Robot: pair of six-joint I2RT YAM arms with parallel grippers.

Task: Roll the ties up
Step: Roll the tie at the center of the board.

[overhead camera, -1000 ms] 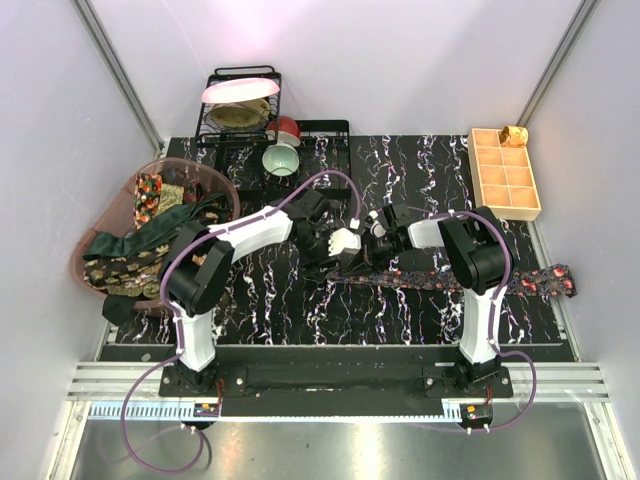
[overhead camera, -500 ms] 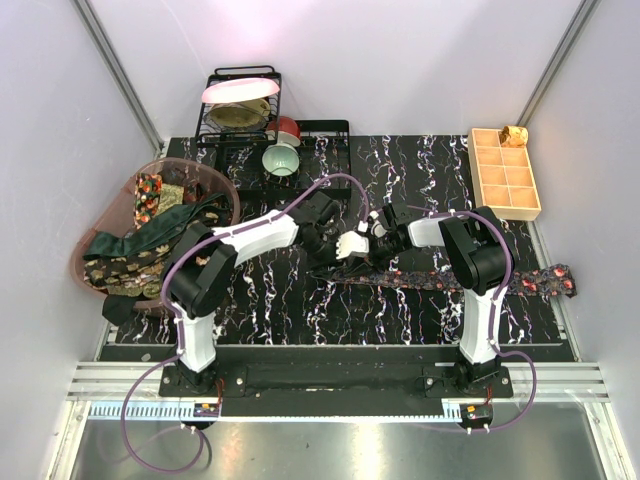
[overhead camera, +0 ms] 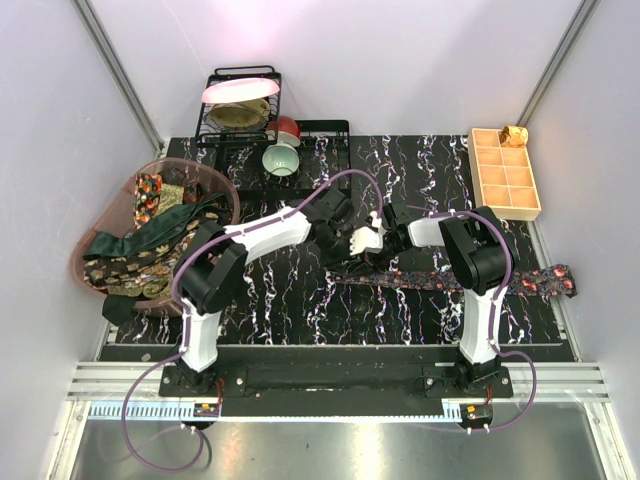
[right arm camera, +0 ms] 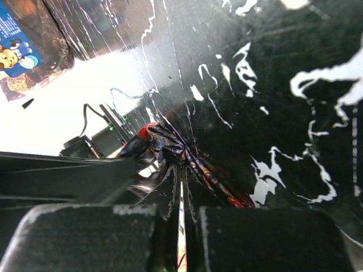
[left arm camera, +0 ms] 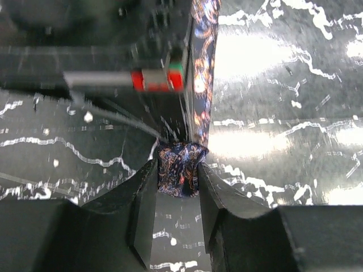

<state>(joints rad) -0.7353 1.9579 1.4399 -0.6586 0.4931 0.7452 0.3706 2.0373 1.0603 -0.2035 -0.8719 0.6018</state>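
A dark tie with red-gold pattern lies along the mat, its wide end at the right. Its narrow end is lifted and bunched between the two grippers at mid-table. My left gripper is shut on the folded end, which sits between its fingertips; the strip runs away from them. My right gripper faces it, jaws pressed nearly together at the same bunch of tie. More ties, green and brown-gold, fill the pink basket.
The pink basket stands at the left edge. A dish rack with plates and a green bowl is at the back. A tan gridded tray is at the back right.
My left gripper has moved right towards the right gripper, and closed on the tie's narrow end. The tie's free left part on the mat has stayed about the same. The right gripper has barely moved.
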